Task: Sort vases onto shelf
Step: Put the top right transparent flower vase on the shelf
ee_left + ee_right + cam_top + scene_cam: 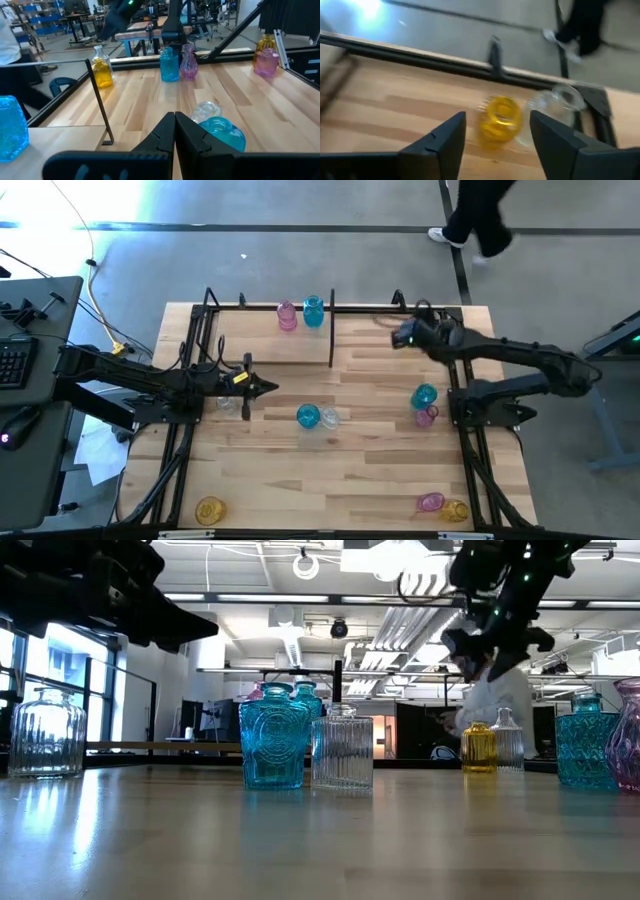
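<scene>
My right gripper (398,336) is open over the far right part of the table. In the right wrist view its fingers stand on either side of a yellow vase (501,117), above it, with a clear vase (559,102) beside it. My left gripper (268,388) is shut, empty, and held above the table left of centre, near a clear vase (230,406). A pink vase (287,315) and a teal vase (313,310) stand on the shelf's far edge. A teal vase (308,416) and a clear vase (328,418) stand mid-table.
Teal (424,395) and pink (426,416) vases stand by the right arm's base. At the near edge are a yellow vase (210,509) on the left, and pink (431,502) and yellow (455,510) on the right. A person (480,220) walks beyond the far edge.
</scene>
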Robot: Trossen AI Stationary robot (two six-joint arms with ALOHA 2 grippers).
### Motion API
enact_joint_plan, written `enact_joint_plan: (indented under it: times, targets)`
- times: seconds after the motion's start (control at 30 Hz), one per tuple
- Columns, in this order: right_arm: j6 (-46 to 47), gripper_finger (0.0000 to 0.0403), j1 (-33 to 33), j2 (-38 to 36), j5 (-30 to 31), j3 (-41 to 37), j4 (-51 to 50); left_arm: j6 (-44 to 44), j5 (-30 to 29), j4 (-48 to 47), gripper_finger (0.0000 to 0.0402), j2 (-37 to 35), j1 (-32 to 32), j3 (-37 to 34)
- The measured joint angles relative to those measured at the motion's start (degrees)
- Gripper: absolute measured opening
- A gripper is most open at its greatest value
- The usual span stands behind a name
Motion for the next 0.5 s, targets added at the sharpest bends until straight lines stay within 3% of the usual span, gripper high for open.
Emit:
enact_joint_plan:
  times: [0.2,0.5]
  targets:
    - [-0.43,0.0238,-10.47,0.58,-2.23,0.00,-1.94,-0.51,0.00,0.53,0.0001,0.00,0.07,0.00]
    - [-2.60,0.0240,-18.13,0.63,-2.76,0.00,-1.74,-1.43,-0.31,0.51,0.0001,0.00,0.07,0.00]
